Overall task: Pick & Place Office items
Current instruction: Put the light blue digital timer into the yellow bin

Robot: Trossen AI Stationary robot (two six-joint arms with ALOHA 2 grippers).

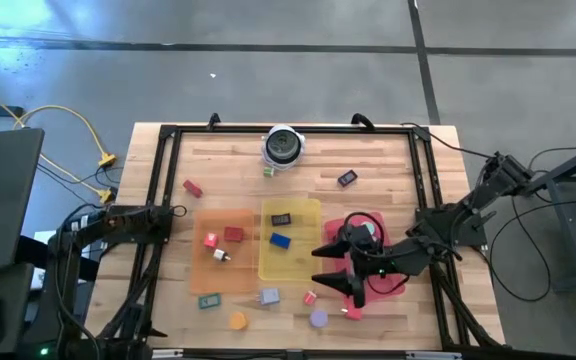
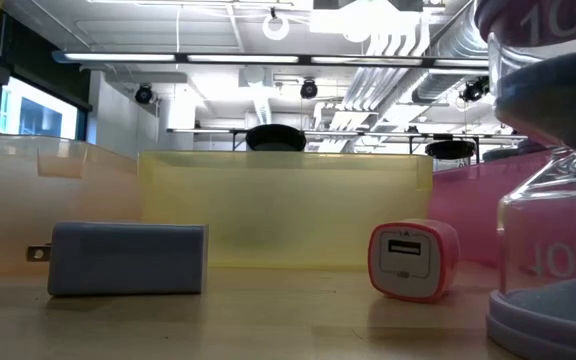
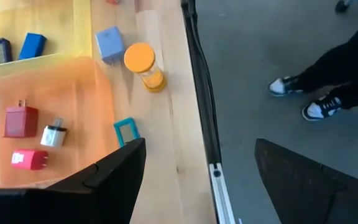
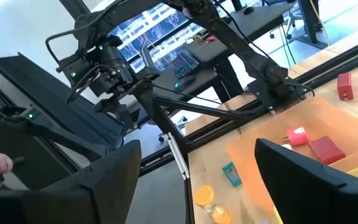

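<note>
Two sets of jaws are spread and empty; the right gripper (image 1: 352, 287) is hung over the red tray (image 1: 393, 285), the pink charger (image 1: 310, 297) just beside it

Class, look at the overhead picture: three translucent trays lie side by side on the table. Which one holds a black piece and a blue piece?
The yellow tray, the middle one, holds the black piece and blue piece. The orange tray holds red, pink and white bits.
</note>
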